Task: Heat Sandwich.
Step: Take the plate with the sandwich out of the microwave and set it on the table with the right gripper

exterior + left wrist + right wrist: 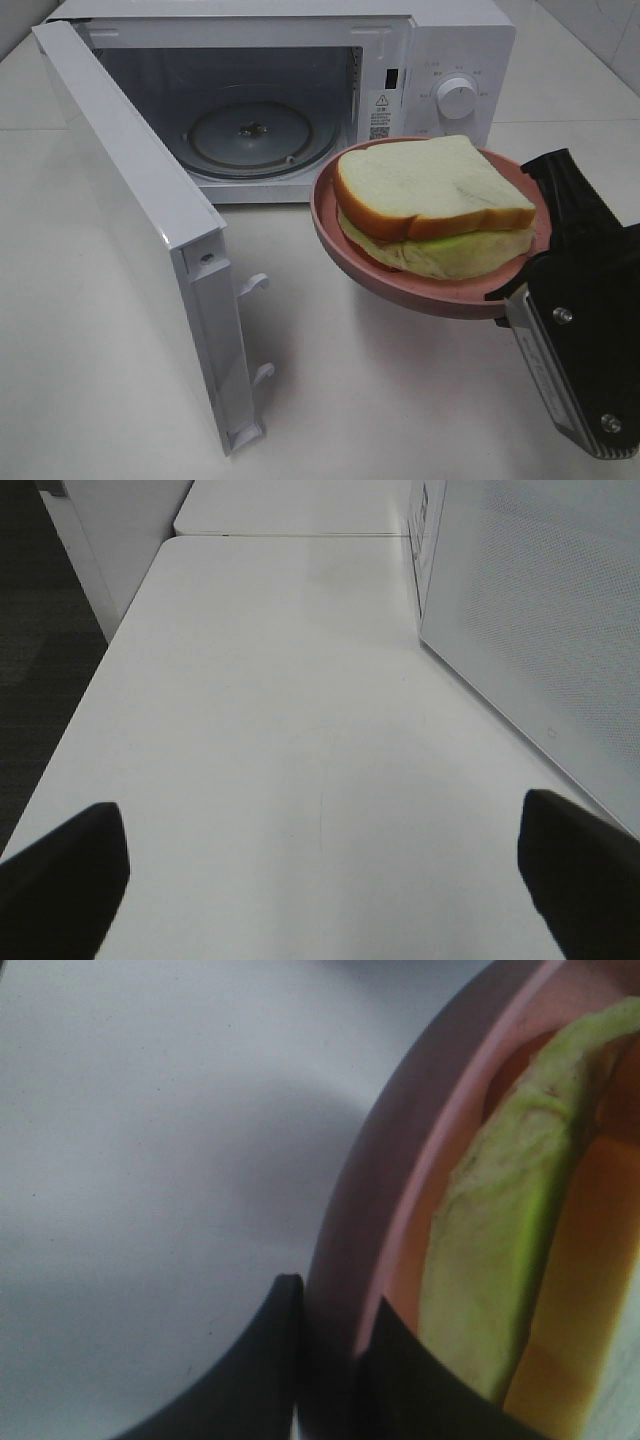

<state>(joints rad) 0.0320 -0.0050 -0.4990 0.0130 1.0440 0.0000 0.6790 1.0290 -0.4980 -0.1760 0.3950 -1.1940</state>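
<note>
On the white table (90,330), exterior high view: one microwave (440,60) stands at the far edge, its door (140,230) swung fully open toward the near left. Inside, one round glass turntable (250,135), bare. One control knob (457,98) on the panel to the right of the cavity; two latch hooks on the door's free edge. One pink plate (400,285) is held above the table, in front of the open cavity and a little to its right, not touching the microwave. One sandwich (430,205) lies on the plate: two pale bread slices with tan crust, yellow-green filling between them. One gripper is visible here, the right gripper (530,275), black, at the plate's right rim; its arm runs to the near right corner.

Left wrist view: the left gripper (320,880) shows two dark fingers (60,880) spread as wide as the frame allows, nothing between them but bare table. The microwave's perforated door stands alongside. A second table butts against the far end of this one.

Right wrist view: two black fingers (250,1380) are pinched nearly together on the plate's rim, one outside, one inside. The sandwich's green filling and orange-brown crust lie just past the inner finger. Table surface lies below, apart from the plate.
</note>
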